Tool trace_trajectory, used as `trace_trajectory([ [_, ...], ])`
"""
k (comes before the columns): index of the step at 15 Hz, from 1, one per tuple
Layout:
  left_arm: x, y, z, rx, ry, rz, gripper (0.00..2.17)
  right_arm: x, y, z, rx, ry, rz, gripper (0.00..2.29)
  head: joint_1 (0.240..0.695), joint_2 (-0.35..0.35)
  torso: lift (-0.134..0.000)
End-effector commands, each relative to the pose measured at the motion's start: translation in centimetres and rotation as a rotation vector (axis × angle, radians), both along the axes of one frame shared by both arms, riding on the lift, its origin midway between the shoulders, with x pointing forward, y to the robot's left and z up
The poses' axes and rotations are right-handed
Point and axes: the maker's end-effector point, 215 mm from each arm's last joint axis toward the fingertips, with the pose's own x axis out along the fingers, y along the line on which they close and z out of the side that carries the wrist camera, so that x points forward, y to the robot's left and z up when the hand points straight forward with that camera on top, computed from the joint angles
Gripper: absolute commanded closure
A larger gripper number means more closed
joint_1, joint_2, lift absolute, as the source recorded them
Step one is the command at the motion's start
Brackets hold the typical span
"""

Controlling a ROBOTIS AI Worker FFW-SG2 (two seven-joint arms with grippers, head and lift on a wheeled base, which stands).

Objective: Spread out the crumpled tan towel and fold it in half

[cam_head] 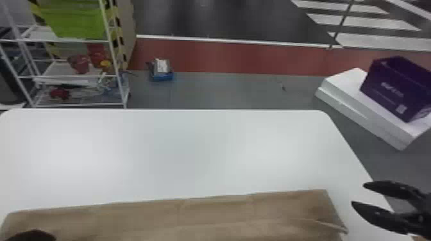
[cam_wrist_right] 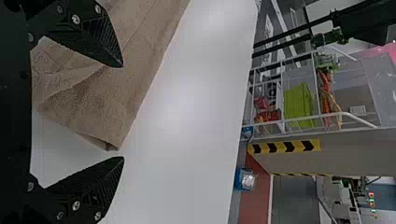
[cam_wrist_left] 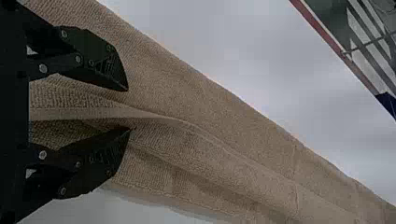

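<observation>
The white worktop (cam_head: pixel 192 153) stretched out below me. On its near side lay the tan towel (cam_head: pixel 198 214), a long band running almost the full width, its far edge fairly straight. The band looked mostly flat, but creases and stacked layers gathered toward the right-hand end, and a raised hem ran lengthwise in the left wrist view.

I judged the spreading well along: the crumple was mostly drawn out into length. Whether those layers already made the half fold I couldn't tell, since the near side ran out of the head view. Squaring the edges and smoothing the ridges seemed left at the least, and possibly the fold itself.

My left gripper (cam_wrist_left: pixel 129 109) sat over the cloth with a moderate gap between its fingers, the hem lying in line with that gap, nothing pinched. My right gripper (cam_wrist_right: pixel 123 112) gaped wide and empty just beside the towel's right-hand end.

Past the worktop stood a white wire rack (cam_head: pixel 51 40) on the left and a purple box (cam_head: pixel 394 89) on the right.
</observation>
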Motion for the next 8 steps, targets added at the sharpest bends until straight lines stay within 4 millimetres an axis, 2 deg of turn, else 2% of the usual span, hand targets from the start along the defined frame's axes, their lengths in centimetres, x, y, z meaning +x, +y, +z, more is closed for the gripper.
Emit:
trace_trajectory([
  [1, -0.9, 0.6, 0.7, 0.016, 0.005, -0.004, 0.99, 0.0, -0.1, -0.2, -0.001, 0.004, 0.003, 0.2, 0.695, -0.128, -0.124],
  [5, -3.1, 1.2, 2.7, -0.008, 0.022, -0.039, 0.99, 0.4, -0.1, -0.4, -0.004, -0.001, 0.007, 0.2, 0.695, -0.125, -0.124],
  [8, -5.4, 0.7, 3.3, -0.05, 0.092, -0.126, 0.99, 0.6, 0.1, -0.6, -0.004, 0.001, 0.014, 0.2, 0.695, -0.125, -0.124],
])
